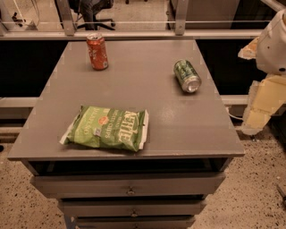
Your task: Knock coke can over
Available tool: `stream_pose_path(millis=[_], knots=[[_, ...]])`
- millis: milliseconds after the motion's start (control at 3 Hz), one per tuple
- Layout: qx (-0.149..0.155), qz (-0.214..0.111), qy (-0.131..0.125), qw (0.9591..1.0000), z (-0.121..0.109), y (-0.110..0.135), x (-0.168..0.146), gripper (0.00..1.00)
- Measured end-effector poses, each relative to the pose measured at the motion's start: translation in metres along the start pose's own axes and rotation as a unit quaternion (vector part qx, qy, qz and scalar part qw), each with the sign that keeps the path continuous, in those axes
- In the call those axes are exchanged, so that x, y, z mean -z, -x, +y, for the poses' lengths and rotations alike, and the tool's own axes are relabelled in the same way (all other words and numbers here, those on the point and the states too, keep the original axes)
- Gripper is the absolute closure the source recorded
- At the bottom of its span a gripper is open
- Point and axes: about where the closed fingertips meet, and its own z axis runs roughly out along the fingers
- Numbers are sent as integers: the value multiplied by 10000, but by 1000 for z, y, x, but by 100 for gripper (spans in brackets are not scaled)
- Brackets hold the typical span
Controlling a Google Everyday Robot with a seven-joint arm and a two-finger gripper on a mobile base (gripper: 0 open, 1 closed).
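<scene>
The coke can [97, 52] is red-orange with a silver top and stands upright near the far left corner of the grey table [134, 85]. My gripper [260, 106] hangs at the right edge of the view, beyond the table's right side and below the white arm joint [273, 42]. It is far from the coke can, holds nothing that I can see, and part of it is cut off by the frame.
A green soda can [187, 76] lies on its side at the table's far right. A green chip bag [106, 128] lies flat at the front left. Drawers [129, 185] sit below the tabletop. A railing [134, 27] and an office chair [91, 11] are behind.
</scene>
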Motion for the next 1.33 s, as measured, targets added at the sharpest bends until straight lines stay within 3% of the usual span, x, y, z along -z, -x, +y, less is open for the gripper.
stream_pose_path(millis=[333,667,1000,1333], knots=[[0,0,-1,10000,0,0,0,0],[-102,-412,53,9991,-18,29,-21,0],[-386,-1075,68,9934,-54,80,-53,0],[-789,-1808,42,9803,-91,134,-80,0]])
